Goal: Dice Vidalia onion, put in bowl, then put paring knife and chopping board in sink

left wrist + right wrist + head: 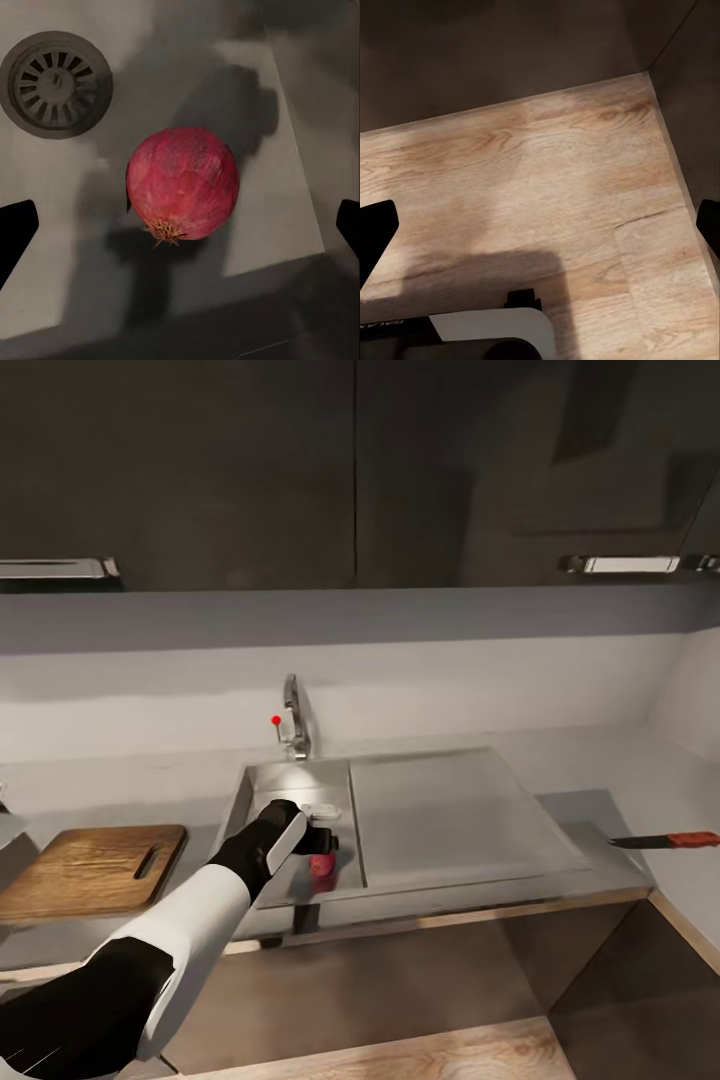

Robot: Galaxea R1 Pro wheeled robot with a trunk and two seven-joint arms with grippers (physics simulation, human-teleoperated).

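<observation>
Grey countertop (600,810) runs left to right, with the sink (262,785) at its middle. On the sink floor lies the onion (182,193), directly below the left gripper (180,232), centred between its spread jaws. Right gripper (540,236) hangs over the wooden floor (547,172), jaws spread, empty.

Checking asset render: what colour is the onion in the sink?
Reddish-pink, mottled skin, with a dry tan root tuft; the onion shows best in the left wrist view.
</observation>
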